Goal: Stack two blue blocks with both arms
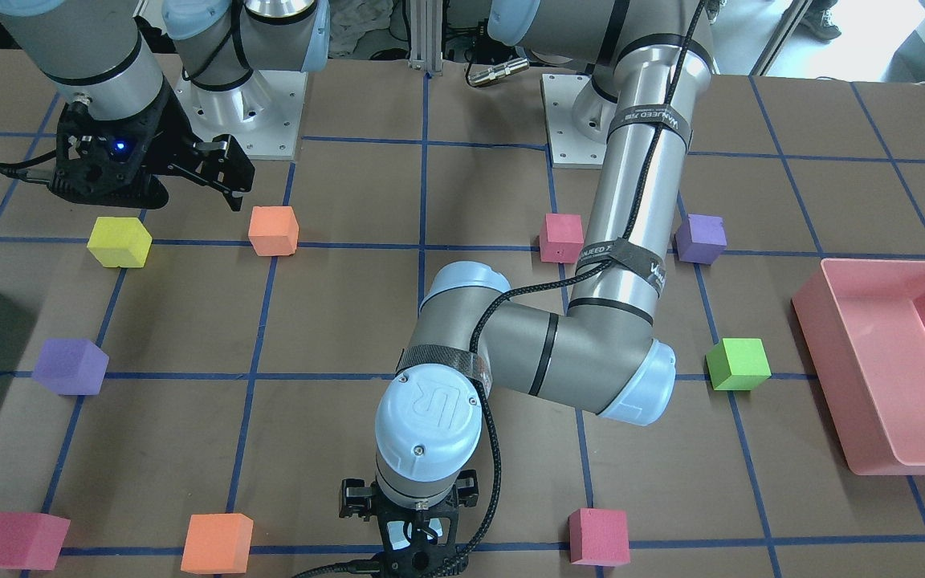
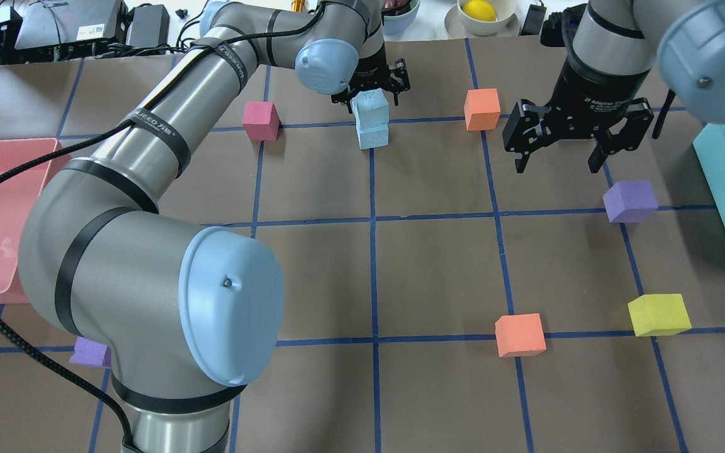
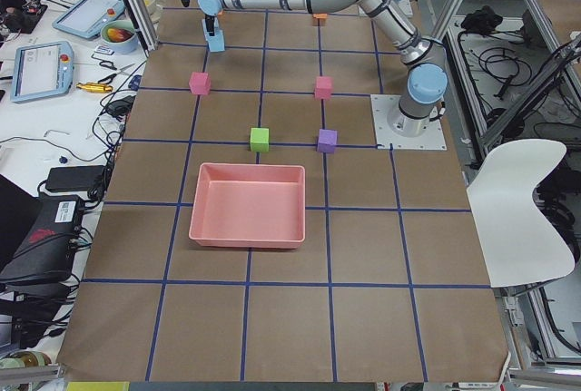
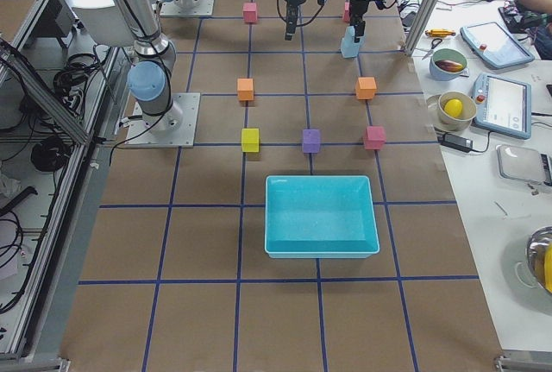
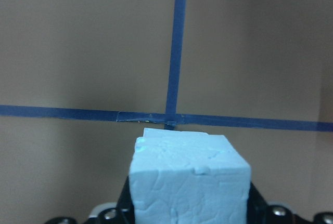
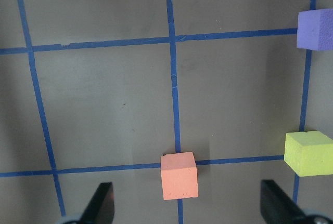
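The upper blue block (image 2: 371,106) rests on the lower blue block (image 2: 374,135) at the surface's (image 2: 438,251) far middle, just under the spread left gripper (image 2: 370,94) jaws. We should lift the open jaws straight. The right gripper (image 2: 557,167) hangs nearby, jaws spread, empty.
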You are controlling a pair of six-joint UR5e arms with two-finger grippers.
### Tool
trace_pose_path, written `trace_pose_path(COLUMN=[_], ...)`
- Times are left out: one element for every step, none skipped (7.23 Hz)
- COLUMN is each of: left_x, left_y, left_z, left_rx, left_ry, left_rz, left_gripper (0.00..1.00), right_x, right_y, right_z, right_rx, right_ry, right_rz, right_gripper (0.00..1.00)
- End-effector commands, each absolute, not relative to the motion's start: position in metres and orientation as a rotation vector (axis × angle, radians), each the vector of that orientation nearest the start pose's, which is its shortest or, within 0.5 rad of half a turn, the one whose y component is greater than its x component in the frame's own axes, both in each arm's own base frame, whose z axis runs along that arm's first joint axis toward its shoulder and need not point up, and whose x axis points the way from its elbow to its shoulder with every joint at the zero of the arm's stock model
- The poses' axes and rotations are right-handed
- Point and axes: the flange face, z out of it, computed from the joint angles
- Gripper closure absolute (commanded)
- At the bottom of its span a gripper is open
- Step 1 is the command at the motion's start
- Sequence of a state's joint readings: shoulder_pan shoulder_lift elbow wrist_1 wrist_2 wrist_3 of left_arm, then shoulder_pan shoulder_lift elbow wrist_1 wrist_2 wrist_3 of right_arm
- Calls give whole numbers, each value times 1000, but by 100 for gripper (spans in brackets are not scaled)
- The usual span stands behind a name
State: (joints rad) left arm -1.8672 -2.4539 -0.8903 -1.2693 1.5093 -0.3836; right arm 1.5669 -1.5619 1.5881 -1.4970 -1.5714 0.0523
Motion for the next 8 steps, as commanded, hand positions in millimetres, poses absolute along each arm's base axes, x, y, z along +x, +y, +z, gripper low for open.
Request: trace_pose_path(left_x=[-382, -369, -343, -306, -276, -251, -228, -201], left_y=[-729, -713, -698, -687, -672, -642, -607, -577], left_z=[318, 361, 401, 429, 457, 488, 499, 504], left_rx=[-109, -79, 65, 151, 243, 277, 295, 274], left_ry=[3250, 3239, 3207, 3136, 3108, 3101, 3094, 3102], left_rz=[-174, -124, -67, -18, 50, 111, 195, 221], left_gripper=[0, 0, 0, 0, 0, 0, 6, 6], right_x=[131, 132, 132, 132, 132, 132, 132, 131], right_y=[-483, -482, -481, -481, -481, -482, -482, -482], right_z=[474, 475, 474, 476, 474, 474, 475, 476], right_rx=[96, 89, 82, 82, 82, 82, 82, 84], right_ry=[3139, 3140, 3140, 3140, 3140, 3140, 3140, 3140], right_rz=[135, 133, 135, 130, 135, 135, 130, 128], right_gripper=[0, 0, 0, 0, 0, 0, 0, 0])
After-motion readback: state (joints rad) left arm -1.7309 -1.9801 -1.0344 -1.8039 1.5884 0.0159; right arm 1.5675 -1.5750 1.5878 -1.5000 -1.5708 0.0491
